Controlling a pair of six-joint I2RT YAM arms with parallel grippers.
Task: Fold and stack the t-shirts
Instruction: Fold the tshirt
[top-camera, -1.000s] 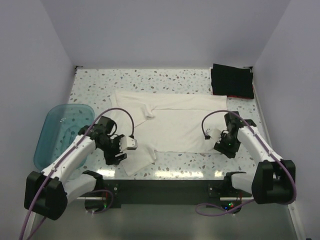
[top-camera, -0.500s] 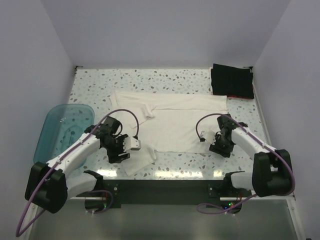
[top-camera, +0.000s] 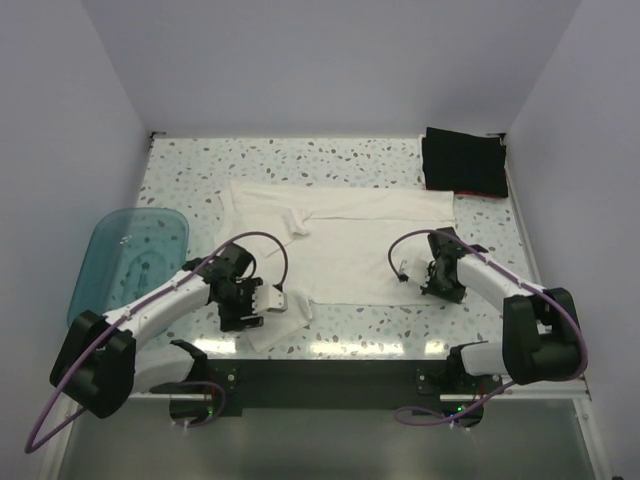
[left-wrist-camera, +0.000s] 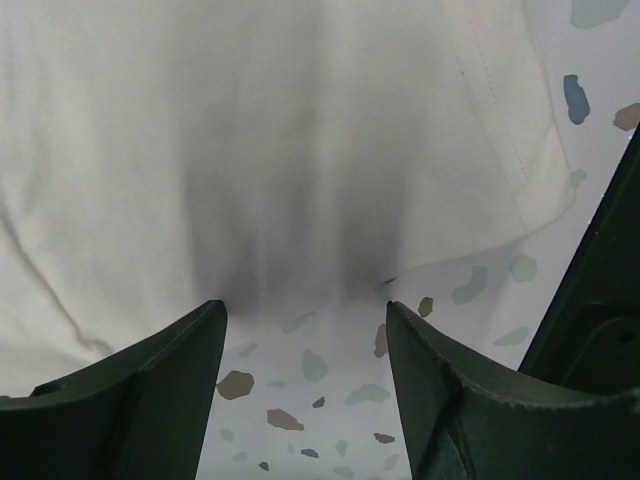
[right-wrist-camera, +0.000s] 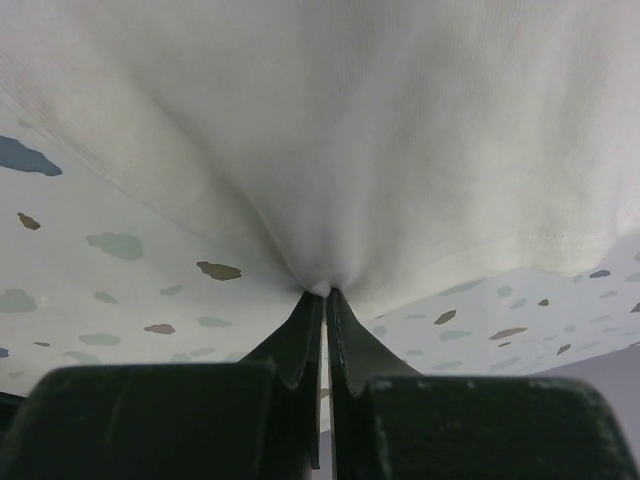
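**Right pincer (right-wrist-camera: 322, 295), one.** Clenched, tips together on a pinch of the white t-shirt (top-camera: 350, 245). The pinch is at the near hem, toward the right corner, and the cloth tents up from the tips.

**Left pincer (left-wrist-camera: 302, 318), one.** Released, jaws well apart, nothing between them. It sits low at the shirt's near left flap. The hem lies just ahead of the fingertips, with bare speckled surface under them.

**White t-shirt, one.** Spread wide across the middle of the worktop (top-camera: 330, 155), with a small fold lying left of centre.

**Black t-shirts (top-camera: 462, 160).** A folded pile in the far right corner, close against the white one. You cannot count its layers from above.

**Red t-shirt (top-camera: 475, 192), one.** Only an edge shows, under the near side of the black pile.

**Worktop, one.** Pale terrazzo flecked grey, green-blue and brown, with a black rail (top-camera: 330, 375) along the near edge.

**Walls (top-camera: 320, 60), three.** Plain pale lilac-grey, closing the left, back and right sides.

**Tub (top-camera: 110, 260), one.** Translucent blue, at the left edge, just beside your left arm (top-camera: 160, 300).

**Arms, two.**
- The left arm slants forward and inward from its base, wrist turned toward the centre.
- The right arm (top-camera: 495, 280) bends inward from its base, wrist low at the hem.
- Purple cables (top-camera: 255, 237), two, one looping over each wrist.
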